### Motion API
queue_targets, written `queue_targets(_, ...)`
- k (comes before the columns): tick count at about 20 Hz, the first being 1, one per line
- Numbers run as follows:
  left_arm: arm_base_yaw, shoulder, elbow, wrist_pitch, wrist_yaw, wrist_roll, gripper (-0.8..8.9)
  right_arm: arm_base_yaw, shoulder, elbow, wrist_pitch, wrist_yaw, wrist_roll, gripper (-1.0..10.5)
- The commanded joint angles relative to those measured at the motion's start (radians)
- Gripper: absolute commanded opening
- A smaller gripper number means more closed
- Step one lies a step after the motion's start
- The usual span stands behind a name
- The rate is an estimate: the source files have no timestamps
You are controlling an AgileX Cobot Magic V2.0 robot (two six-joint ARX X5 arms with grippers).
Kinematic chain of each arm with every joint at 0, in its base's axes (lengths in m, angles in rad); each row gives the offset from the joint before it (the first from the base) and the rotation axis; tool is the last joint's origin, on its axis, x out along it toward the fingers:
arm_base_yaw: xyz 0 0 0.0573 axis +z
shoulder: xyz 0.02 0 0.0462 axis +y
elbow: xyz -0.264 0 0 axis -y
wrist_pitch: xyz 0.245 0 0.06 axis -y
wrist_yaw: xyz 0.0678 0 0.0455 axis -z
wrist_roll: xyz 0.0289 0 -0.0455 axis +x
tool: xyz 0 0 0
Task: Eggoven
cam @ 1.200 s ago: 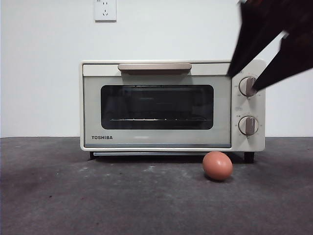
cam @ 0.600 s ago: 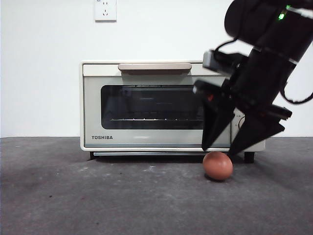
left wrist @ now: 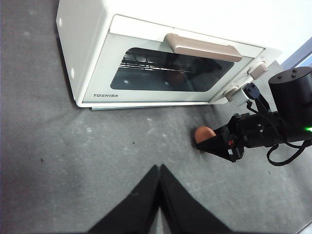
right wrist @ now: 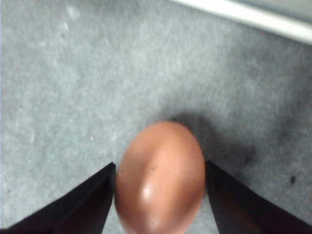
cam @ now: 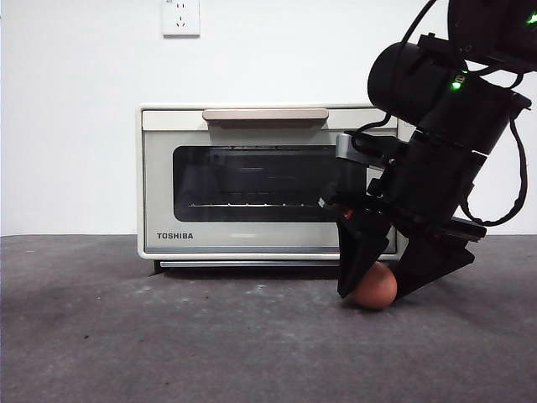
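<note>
The reddish-brown egg [cam: 377, 288] lies on the grey table in front of the oven's right end; it also shows in the left wrist view [left wrist: 203, 133] and looks large in the right wrist view [right wrist: 161, 175]. My right gripper [cam: 369, 294] has come down over it, open, with one jaw on each side of the egg, close against it. The cream TOSHIBA oven [cam: 268, 180] stands behind with its door shut and tan handle [cam: 265, 114] on top. The arm hides its knobs in the front view. My left gripper [left wrist: 159, 168] is shut and empty, held above the table well in front of the oven [left wrist: 165, 68].
A white wall with a socket [cam: 180, 17] stands behind the oven. The grey tabletop [cam: 168, 336] stretches in front and to the left. The right arm's black body [cam: 445, 151] covers the oven's right end.
The right gripper has dropped from just above the egg to table level, its jaws now straddling the egg. The egg and oven have not moved.
</note>
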Motion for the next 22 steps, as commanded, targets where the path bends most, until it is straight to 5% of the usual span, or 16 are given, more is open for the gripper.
queue_targets(1, -0.003, 0.01, 0.016, 0.013, 0.001, 0.003, 0.07, 0.009, 0.027, 0.016, 0.006, 0.026, 0.015, 2.6)
queue_targets(7, -0.003, 0.021, 0.016, 0.015, 0.001, 0.005, 0.07, 0.009, 0.027, 0.016, -0.01, 0.021, 0.014, 0.0)
queue_targets(13, -0.077, 0.092, 0.031, 0.146, 0.0, -0.006, 0.07, 0.012, -0.07, 0.016, -0.065, 0.012, 0.002, 0.0)
queue_targets(22, -0.225, 0.492, 0.188, 0.432, -0.063, 0.02, 0.07, 0.032, -0.546, 0.016, -0.269, 0.024, 0.0, 0.0)
